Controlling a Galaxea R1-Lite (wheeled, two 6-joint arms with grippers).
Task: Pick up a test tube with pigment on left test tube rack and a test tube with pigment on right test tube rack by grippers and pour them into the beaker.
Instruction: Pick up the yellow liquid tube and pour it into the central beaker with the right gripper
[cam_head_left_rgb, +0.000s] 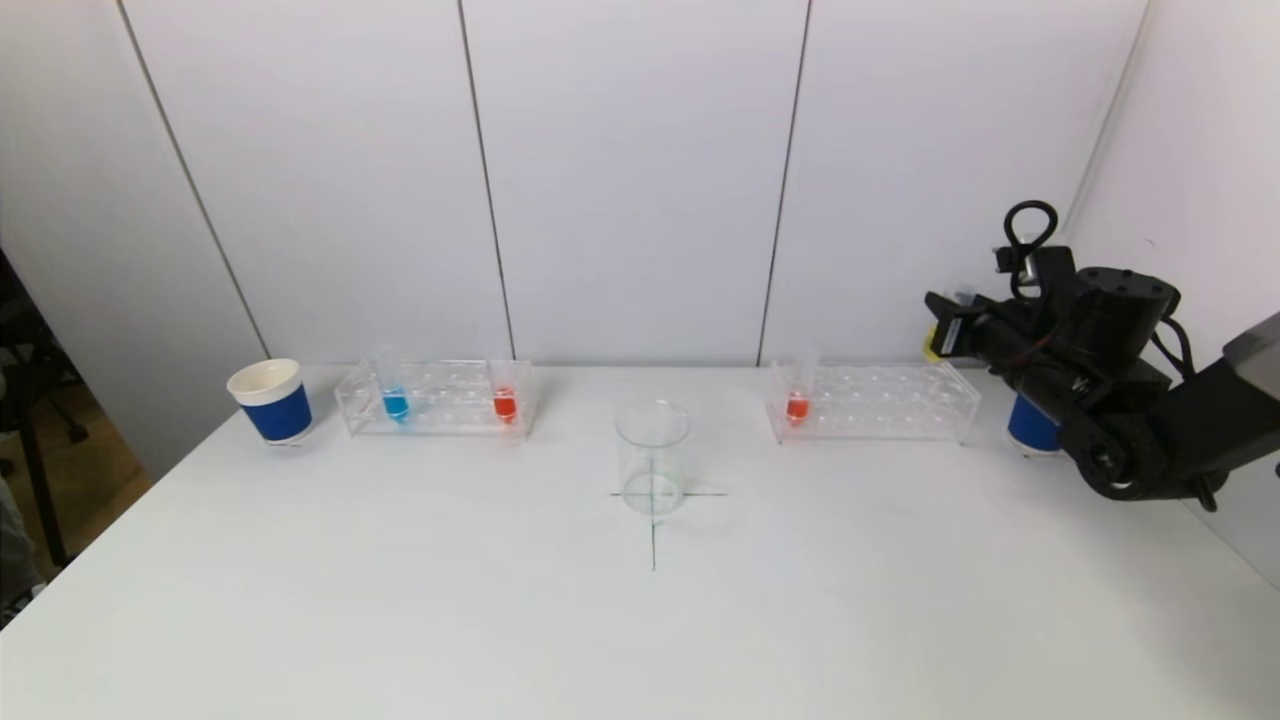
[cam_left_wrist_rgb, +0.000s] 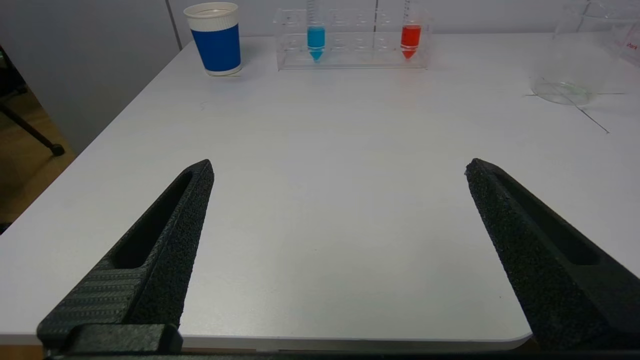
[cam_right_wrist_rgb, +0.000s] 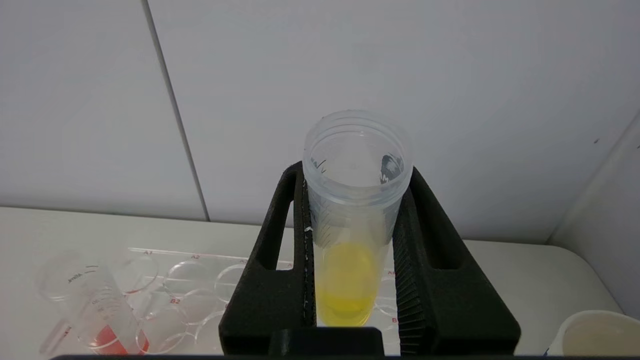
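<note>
Currently, we note the following
Table (cam_head_left_rgb: 400, 600): white, with a dark cross drawn near its middle
Beaker (cam_head_left_rgb: 652, 455): clear glass, upright on the cross, between the two racks; we see no coloured liquid in it
Left rack (cam_head_left_rgb: 438, 398): clear plastic, at the back of the table on our left, upright
Blue tube (cam_head_left_rgb: 395, 393): stands in the left rack toward its outer end, blue liquid in its tip
Red tube (cam_head_left_rgb: 505, 393): stands in the left rack at the end nearer the beaker, red liquid in its tip
Right rack (cam_head_left_rgb: 875, 400): clear plastic, at the back on our right, level with the left rack
Orange-red tube (cam_head_left_rgb: 797, 395): stands in the right rack at the end nearer the beaker
Yellow tube (cam_right_wrist_rgb: 352, 220): open-topped, yellow liquid in its lower part, upright, raised above the outer end of the right rack
Right gripper (cam_right_wrist_rgb: 350, 260): jaws closed on the yellow tube, one finger on each side of it, up by the back wall
Left gripper (cam_left_wrist_rgb: 340, 170): jaws spread wide with nothing between them, raised over the near left part of the table, well apart from the left rack
Left cup (cam_head_left_rgb: 270, 400): blue with a white rim, just beside the left rack's outer end
Right cup (cam_head_left_rgb: 1030, 425): blue, beyond the right rack, mostly hidden by the right arm
</note>
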